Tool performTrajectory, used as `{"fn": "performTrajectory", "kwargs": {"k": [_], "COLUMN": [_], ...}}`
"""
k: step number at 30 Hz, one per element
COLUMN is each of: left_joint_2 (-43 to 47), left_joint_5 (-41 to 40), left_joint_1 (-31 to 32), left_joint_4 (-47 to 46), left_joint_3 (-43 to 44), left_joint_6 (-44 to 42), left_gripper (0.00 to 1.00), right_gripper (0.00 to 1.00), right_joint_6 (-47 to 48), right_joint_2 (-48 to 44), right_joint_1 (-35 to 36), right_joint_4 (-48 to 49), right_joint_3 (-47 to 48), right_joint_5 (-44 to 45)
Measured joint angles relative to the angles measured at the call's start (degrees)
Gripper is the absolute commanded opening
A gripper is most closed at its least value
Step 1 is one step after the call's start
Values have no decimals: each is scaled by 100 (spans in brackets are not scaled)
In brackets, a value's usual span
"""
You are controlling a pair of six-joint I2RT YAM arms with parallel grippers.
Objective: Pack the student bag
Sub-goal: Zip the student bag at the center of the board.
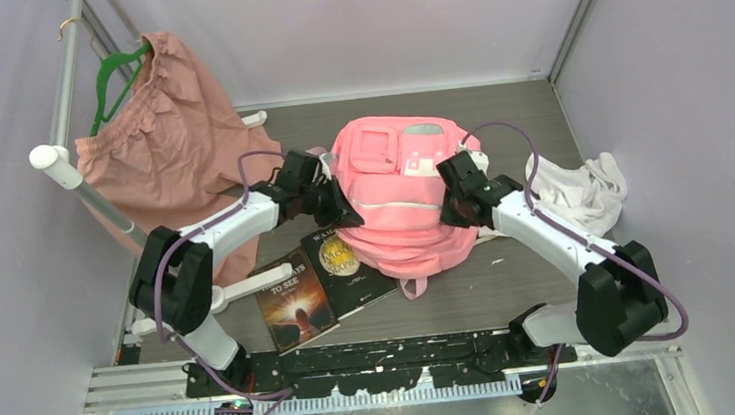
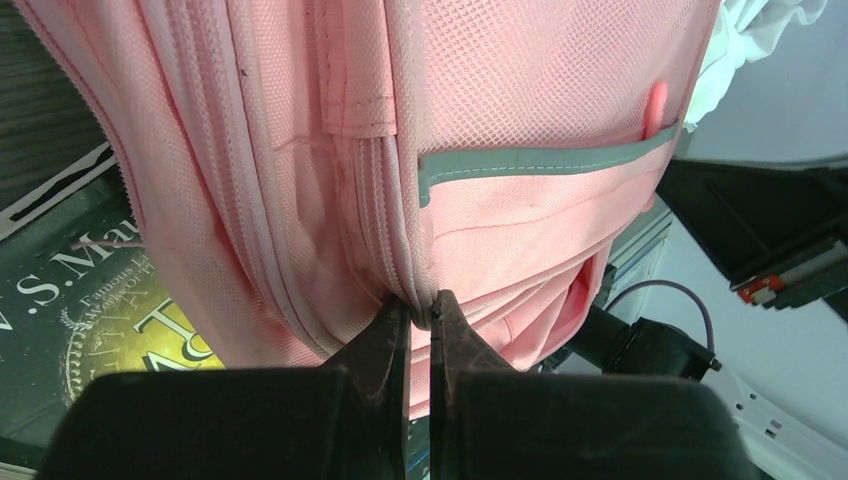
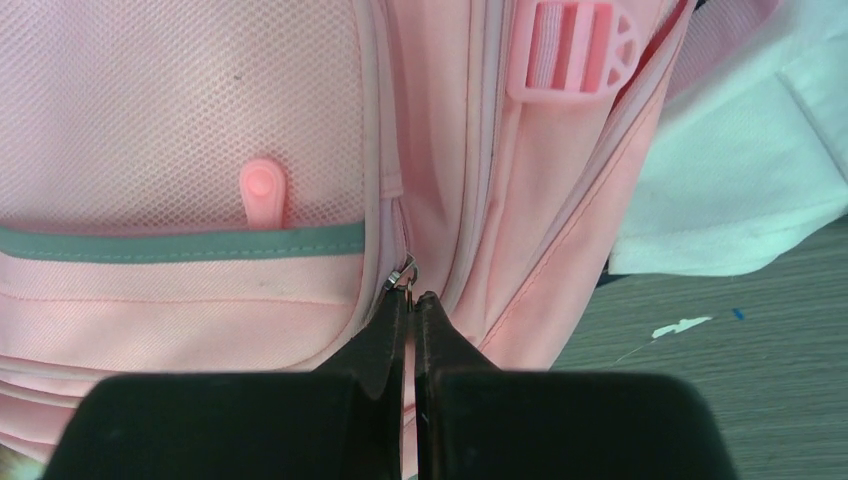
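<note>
Right wrist: right gripper [image 3: 413,299] pinches the zipper pull [image 3: 402,272] on the student bag [image 3: 180,130]; left gripper [image 2: 421,304] clamps its zipper seam [image 2: 376,200]. Draw along the track, fabric taut.

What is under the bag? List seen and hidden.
A black book pokes out from under the bag, its far end covered. The other book lies uncovered. Anything else beneath is hidden.

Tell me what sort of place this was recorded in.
Probably a staged robot test booth, not a real room: plain pale walls close round a table, two arms bolted at its near edge, and props laid out, a pink backpack and books.
</note>
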State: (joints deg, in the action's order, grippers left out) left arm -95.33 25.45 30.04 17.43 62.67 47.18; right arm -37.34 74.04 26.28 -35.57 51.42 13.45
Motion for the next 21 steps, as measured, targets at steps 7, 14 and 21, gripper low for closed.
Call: {"fn": "performTrajectory", "kwargs": {"k": [7,14,21], "left_joint_2": [-2,-258,-304], "left_joint_5": [291,605,684], "left_joint_1": [-179,-284,-315], "left_joint_4": [-31,-7,-33], "left_joint_3": [57,304,308], "left_joint_6": [-269,-586,-719], "left_gripper": [0,0,0], "right_gripper": [1,1,30], "right_joint_6": [492,763,1049], "right_joint_2": [573,1178,1764], "right_joint_1": [-422,-763,-905], "right_joint_4": [-168,72,26], "right_joint_3": [496,699,1207], "right_joint_5": [-455,-844,-981]}}
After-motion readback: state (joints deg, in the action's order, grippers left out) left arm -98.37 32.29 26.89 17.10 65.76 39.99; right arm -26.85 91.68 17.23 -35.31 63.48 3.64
